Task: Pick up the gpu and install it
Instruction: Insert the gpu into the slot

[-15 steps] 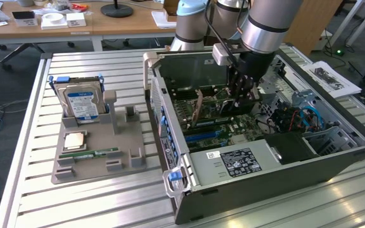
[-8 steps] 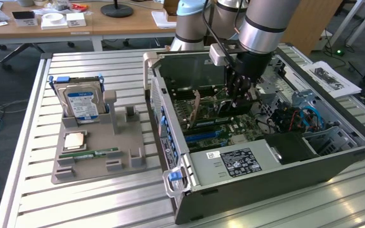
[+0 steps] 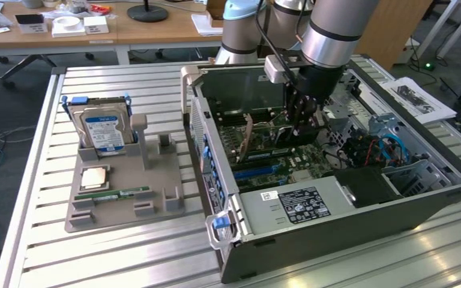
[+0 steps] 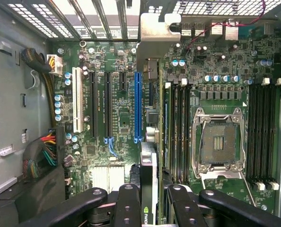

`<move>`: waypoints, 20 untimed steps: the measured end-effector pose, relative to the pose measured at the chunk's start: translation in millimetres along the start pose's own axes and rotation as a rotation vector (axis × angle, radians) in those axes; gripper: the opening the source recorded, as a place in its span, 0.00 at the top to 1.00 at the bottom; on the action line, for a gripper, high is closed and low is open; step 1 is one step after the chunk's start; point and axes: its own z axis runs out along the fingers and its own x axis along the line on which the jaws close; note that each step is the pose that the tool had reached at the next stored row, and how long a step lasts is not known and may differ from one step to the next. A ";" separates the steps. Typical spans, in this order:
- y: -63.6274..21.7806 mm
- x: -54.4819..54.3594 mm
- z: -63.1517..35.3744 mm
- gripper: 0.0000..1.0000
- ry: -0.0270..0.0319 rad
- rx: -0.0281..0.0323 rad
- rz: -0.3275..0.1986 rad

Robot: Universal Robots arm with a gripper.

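The gpu (image 4: 149,163), a thin flat circuit card with a silvery metal end bracket, stands on edge inside the open black computer case (image 3: 335,231). It lies directly between the black fingers (image 4: 130,201), over the green motherboard (image 4: 119,118) and just beside the long blue slot (image 4: 138,106). The fingers are partly closed and clamp the card from both sides. The case sits on the slatted metal tabletop (image 3: 110,252).

I read one mark: Nvidia logo on the gpu (image 4: 148,163) edge. Hard drive label (image 3: 105,129) and power supply sticker (image 3: 301,204) carry print I can't make out.
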 end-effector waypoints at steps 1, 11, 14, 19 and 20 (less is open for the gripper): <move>0.0 0.0 0.3 0.73 -0.0001 0.0001 0.000; 0.1 0.2 6.2 0.73 0.0000 0.0000 0.000; 0.4 0.3 8.4 0.73 0.0000 0.0000 0.000; 0.8 0.3 10.0 0.73 0.0000 0.0000 0.000; 0.8 0.3 10.0 0.73 0.0000 0.0000 0.000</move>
